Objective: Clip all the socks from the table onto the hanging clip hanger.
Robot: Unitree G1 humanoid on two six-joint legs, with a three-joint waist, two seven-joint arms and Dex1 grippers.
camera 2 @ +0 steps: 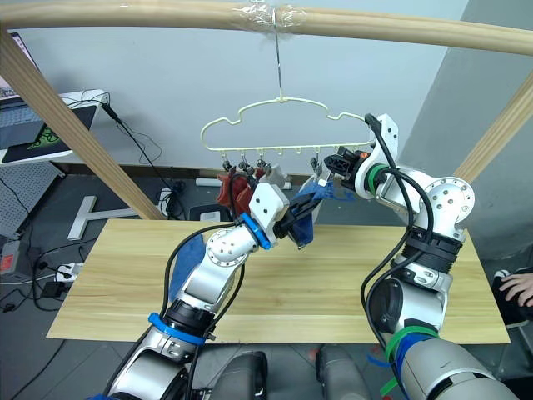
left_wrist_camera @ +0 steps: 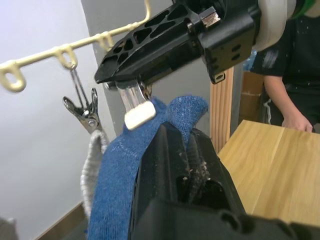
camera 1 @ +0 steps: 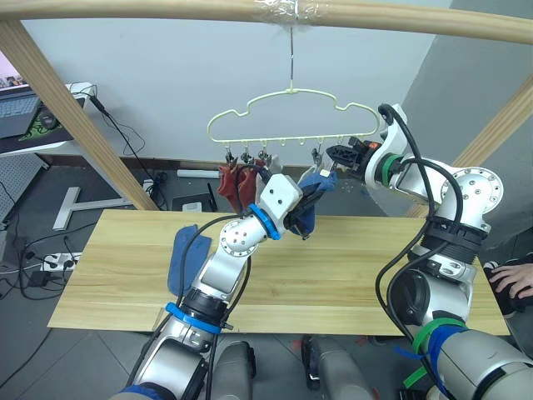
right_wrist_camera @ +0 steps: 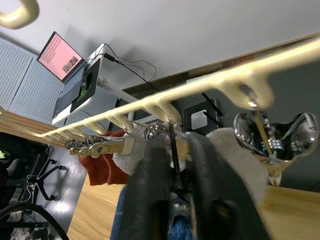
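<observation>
Done: two red socks (camera 1: 236,185) hang on the clip hanger (camera 1: 291,117), upper middle.
Now: left gripper (camera 1: 306,202) fingers clamped on a blue sock (camera 1: 310,200); right gripper (camera 1: 335,157) fingers squeeze a clip (left_wrist_camera: 134,102).
Left: another blue sock (camera 1: 183,254) lies on the table (camera 1: 350,275).

Both arms are built from rounded silver-grey metallic housings joined by black collars. The left arm, in the lower centre-left of the head view, has a round joint cover with small dark screw holes, a bright blue ring just behind its white, boxy wrist block, and a second blue band lower down near the elbow. Black cables loop loosely alongside it. The left end effector (camera 1: 305,218) has black fingers. The right arm, at the right of the frame, carries thick black cables, a green ring with an orange strip by the wrist, and green and blue bands near the lower right corner. The right end effector (camera 1: 333,160) is black with slotted, ribbed sides.
</observation>
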